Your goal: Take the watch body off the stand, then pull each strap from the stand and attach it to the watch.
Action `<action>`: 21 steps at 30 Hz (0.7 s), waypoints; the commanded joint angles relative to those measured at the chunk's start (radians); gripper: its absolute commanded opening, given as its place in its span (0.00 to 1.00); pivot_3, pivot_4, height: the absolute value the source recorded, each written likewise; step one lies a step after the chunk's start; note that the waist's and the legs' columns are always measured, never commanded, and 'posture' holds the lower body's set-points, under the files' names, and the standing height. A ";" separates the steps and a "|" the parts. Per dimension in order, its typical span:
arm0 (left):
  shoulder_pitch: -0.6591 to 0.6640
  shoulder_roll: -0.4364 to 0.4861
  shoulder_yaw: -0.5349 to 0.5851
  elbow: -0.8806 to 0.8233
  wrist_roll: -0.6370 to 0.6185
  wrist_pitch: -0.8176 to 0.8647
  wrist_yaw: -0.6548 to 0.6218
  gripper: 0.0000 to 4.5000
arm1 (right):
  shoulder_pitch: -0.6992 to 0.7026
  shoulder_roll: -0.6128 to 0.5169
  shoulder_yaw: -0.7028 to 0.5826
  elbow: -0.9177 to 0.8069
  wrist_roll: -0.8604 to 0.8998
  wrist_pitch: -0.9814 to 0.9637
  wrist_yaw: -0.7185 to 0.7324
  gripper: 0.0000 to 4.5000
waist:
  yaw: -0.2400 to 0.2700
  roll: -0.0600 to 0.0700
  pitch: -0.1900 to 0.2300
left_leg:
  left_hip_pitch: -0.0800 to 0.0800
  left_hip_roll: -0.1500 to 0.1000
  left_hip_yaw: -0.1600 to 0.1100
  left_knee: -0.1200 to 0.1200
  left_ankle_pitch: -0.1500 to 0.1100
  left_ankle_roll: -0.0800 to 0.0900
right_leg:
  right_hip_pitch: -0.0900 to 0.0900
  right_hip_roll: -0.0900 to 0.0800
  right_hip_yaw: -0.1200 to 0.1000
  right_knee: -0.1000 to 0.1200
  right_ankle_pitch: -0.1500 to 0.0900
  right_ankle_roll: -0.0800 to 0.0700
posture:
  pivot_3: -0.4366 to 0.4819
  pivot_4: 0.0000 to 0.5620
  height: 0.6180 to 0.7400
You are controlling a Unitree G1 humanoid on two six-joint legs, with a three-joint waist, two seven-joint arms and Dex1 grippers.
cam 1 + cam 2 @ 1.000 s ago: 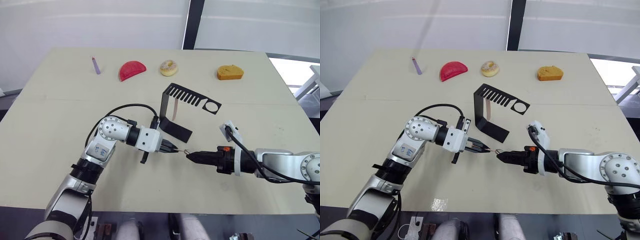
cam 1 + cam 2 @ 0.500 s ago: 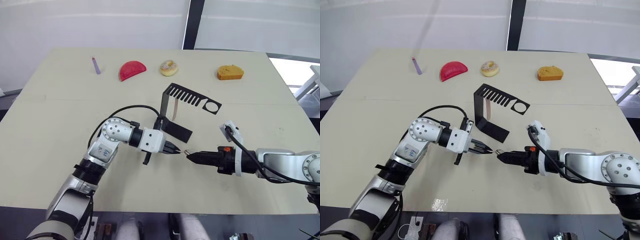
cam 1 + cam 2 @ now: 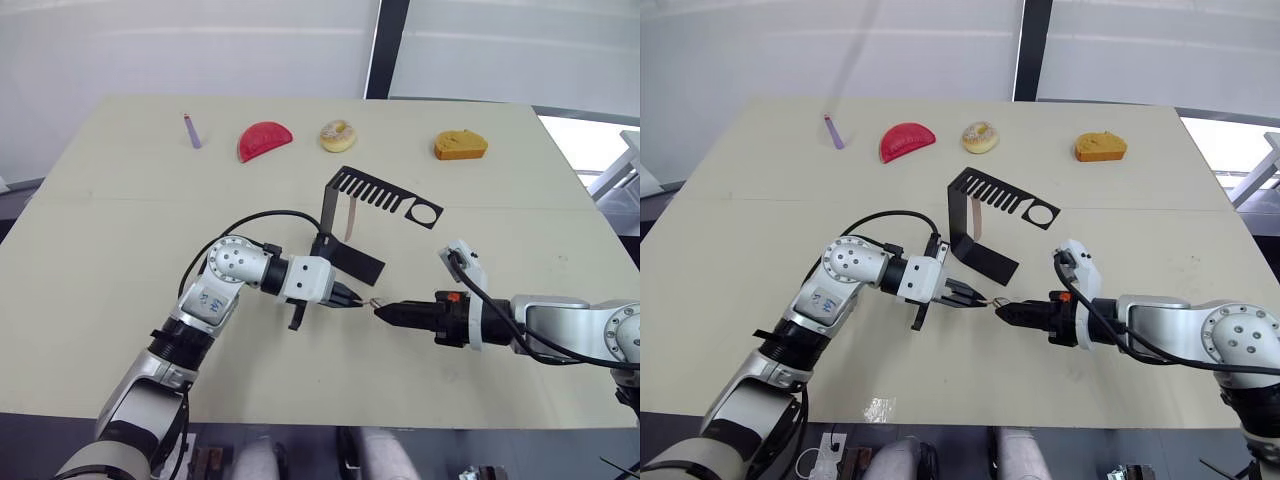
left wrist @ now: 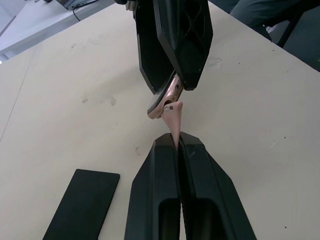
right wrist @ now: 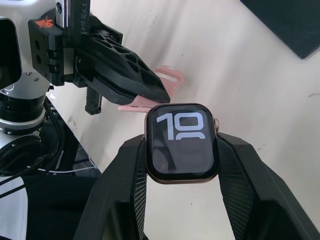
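On the pale surface (image 3: 120, 230), the stand (image 3: 352, 222) serves as the landmark. Far to its left, near the back edge, lies a small purple stick (image 3: 191, 130), then a red half-round piece (image 3: 264, 140) and a doughnut (image 3: 337, 135) behind the stand.

The left end effector (image 3: 354, 300) sits just in front of the stand's flat base, its fingers (image 4: 170, 200) pressed together on a pink strap (image 4: 173, 120), which sticks out from the tips. A second pink strap (image 3: 350, 218) hangs from the stand's slotted top arm, beside the upright.

Just right of the left end effector, in front of the stand and tip to tip with it, the right end effector (image 3: 384, 312) is clamped on the watch body (image 5: 182, 142), one finger on each side of the case, the screen showing white digits. The held strap's free end touches the edge of the watch body.

Behind and right of the stand lies an orange bread-like piece (image 3: 460, 146).
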 commanded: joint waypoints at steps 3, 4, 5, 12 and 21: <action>-0.021 -0.024 -0.015 -0.049 0.009 0.004 0.025 0.00 | -0.023 -0.009 0.003 -0.054 0.026 -0.011 0.007 0.34 | 0.000 0.000 0.000 | 0.000 0.000 0.000 0.000 0.000 0.000 | 0.000 0.000 0.000 0.000 0.000 0.000 | 0.48 0.27 0.98; -0.022 -0.026 -0.016 -0.047 0.012 0.005 0.027 0.00 | -0.024 -0.009 0.004 -0.055 0.026 -0.011 0.009 0.34 | 0.000 0.000 0.000 | 0.000 0.000 0.000 0.000 0.000 0.000 | 0.000 0.000 0.000 0.000 0.000 0.000 | 0.48 0.27 0.98; -0.023 -0.027 -0.016 -0.045 0.014 0.005 0.028 0.00 | -0.025 -0.009 0.004 -0.056 0.026 -0.010 0.011 0.34 | 0.000 0.000 0.000 | 0.000 0.000 0.000 0.000 0.000 0.000 | 0.000 0.000 0.000 0.000 0.000 0.000 | 0.48 0.27 0.98; -0.025 -0.034 -0.016 -0.045 0.020 0.009 0.034 0.00 | -0.026 -0.010 0.007 -0.064 0.026 -0.011 0.013 0.34 | 0.000 0.000 0.000 | 0.000 0.000 0.000 0.000 0.000 0.000 | 0.000 0.000 0.000 0.000 0.000 0.000 | 0.48 0.27 0.98; -0.028 -0.047 -0.020 -0.054 0.025 0.022 0.043 0.00 | -0.031 -0.011 0.019 -0.066 -0.009 -0.002 0.008 0.34 | 0.000 0.000 0.000 | 0.000 0.000 0.000 0.000 0.000 0.000 | 0.000 0.000 0.000 0.000 0.000 0.000 | 0.48 0.27 0.98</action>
